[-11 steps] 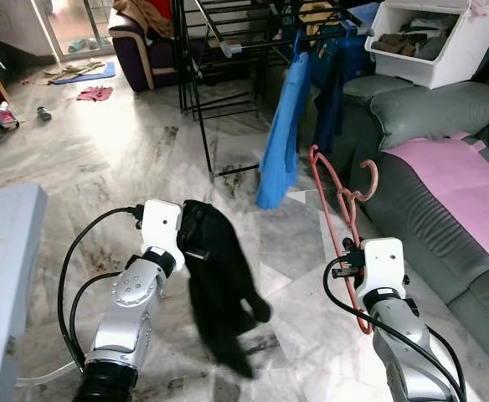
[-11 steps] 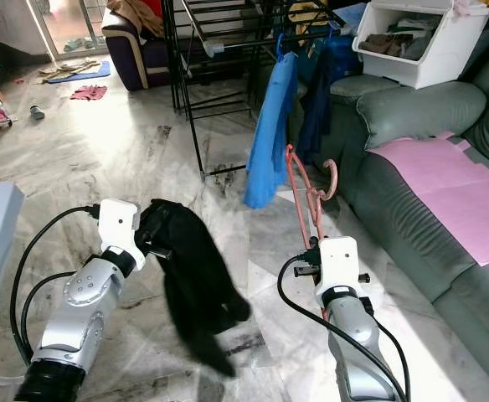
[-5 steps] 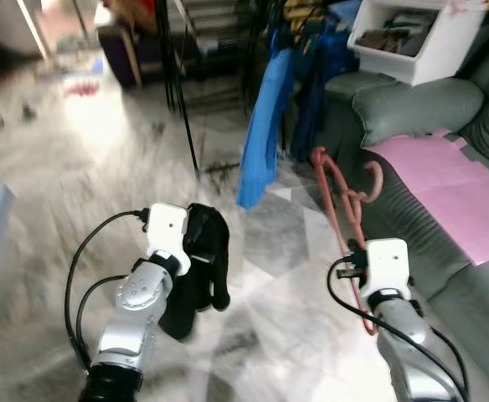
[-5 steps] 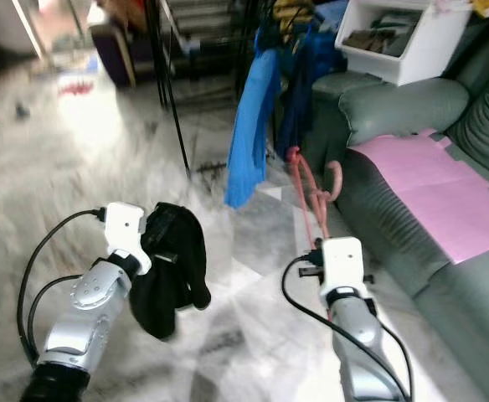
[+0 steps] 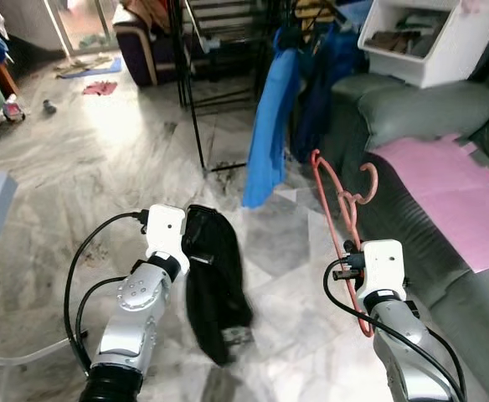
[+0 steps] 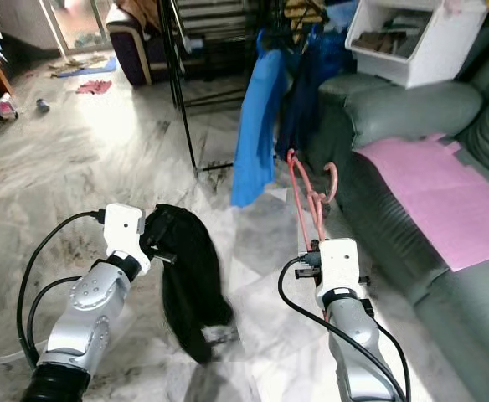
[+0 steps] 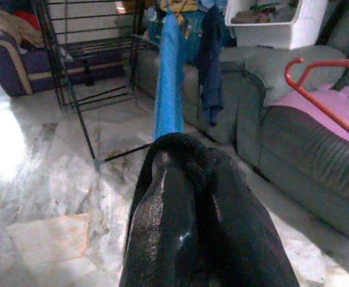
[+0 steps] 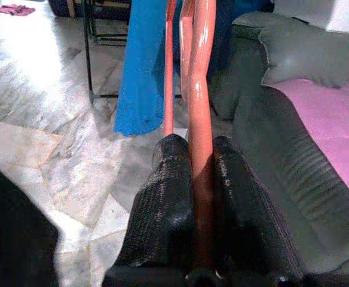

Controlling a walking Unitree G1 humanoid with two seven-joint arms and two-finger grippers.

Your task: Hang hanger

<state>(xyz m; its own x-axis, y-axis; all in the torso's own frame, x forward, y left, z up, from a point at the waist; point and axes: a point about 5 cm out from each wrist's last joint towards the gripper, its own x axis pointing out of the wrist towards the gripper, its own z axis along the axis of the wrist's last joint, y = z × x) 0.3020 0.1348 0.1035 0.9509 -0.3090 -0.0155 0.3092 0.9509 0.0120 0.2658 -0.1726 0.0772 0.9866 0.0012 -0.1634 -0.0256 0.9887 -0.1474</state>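
right gripper (image 8: pixel 201 179) clamped on a shoulder arm of a coral plastic hanger (image 5: pixel 338 209), held upright with hook on top, probably so as to be ready for a rail. left gripper (image 7: pixel 183 179) pinched shut on a black garment (image 5: pixel 215 285), draped down toward the marble floor (image 5: pixel 94 167), seemingly meant for the hanger. ahead, black drying rack (image 5: pixel 196 84) with a blue shirt (image 5: pixel 270 134) hanging from it; grey sofa (image 5: pixel 420 176) with pink sheet (image 5: pixel 450 180) close on the right. open floor on the left; tight between rack legs and sofa edge.
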